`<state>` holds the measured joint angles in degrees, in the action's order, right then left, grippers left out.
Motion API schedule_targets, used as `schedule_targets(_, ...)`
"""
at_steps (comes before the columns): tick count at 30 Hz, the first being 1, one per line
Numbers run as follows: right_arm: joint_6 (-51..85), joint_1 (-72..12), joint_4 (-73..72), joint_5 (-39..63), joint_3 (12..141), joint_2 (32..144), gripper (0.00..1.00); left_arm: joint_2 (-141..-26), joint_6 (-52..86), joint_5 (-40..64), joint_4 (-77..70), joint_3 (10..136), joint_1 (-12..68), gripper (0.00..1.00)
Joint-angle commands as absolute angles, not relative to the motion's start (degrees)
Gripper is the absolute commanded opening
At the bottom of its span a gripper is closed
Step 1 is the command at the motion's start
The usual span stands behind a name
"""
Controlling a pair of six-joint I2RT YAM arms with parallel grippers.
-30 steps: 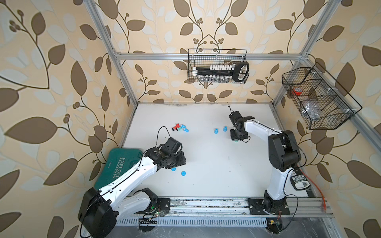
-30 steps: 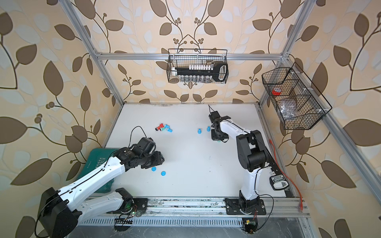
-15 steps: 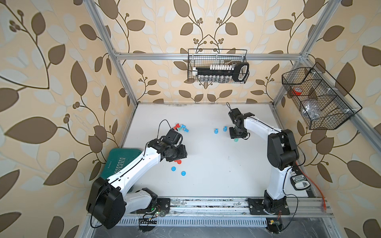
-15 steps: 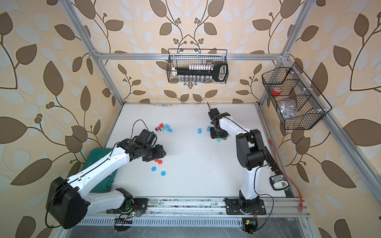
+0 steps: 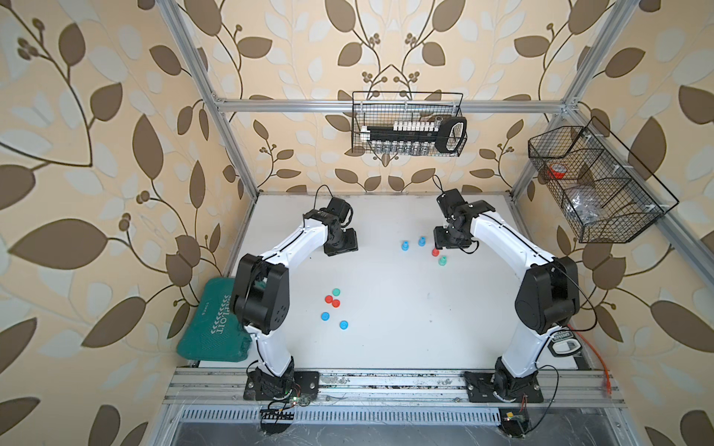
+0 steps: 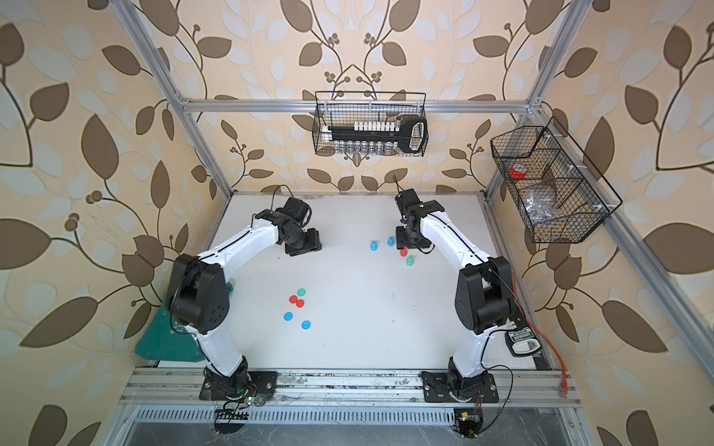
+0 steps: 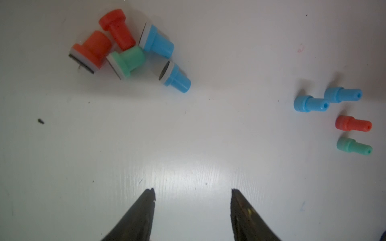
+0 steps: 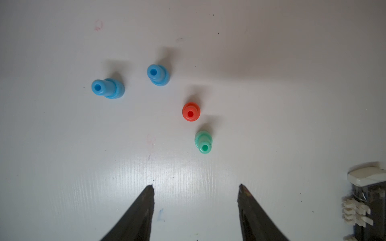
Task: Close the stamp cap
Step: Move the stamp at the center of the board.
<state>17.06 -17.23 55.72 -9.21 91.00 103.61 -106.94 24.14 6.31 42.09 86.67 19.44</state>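
I am seeing the left fingers (image 7: 137,217) standing wide apart with nothing between them, and a heap of five stamps (image 7: 127,60) is lying tipped over on the white counter (image 7: 208,135), well ahead of their tips. The right fingers (image 8: 135,215) are also standing wide apart and holding nothing. A red stamp (image 8: 191,112) and a green stamp (image 8: 203,143) are standing upright just ahead of their tips, with two blue stamps (image 8: 108,88) a little farther off. In a top view the five loose caps (image 5: 335,303) are lying flat on the counter, well apart from both pairs of fingers and back toward the arm bases.
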Motion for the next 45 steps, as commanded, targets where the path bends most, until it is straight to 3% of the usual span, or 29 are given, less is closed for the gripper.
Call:
schedule_targets(1,16.2,-16.8,57.65,-8.1,91.96,102.21,0.6,-112.27,19.28,3.7,44.8,94.14,19.16,0.6)
schedule_targets(18,15.46,-14.68,55.07,-4.57,89.32,102.81,0.6,-127.67,16.05,-1.66,49.74,110.32,18.54,0.6)
schedule_targets(45,16.26,-13.88,52.55,-2.11,86.45,102.67,0.59,-133.12,14.94,-0.29,50.87,112.32,17.67,0.54)
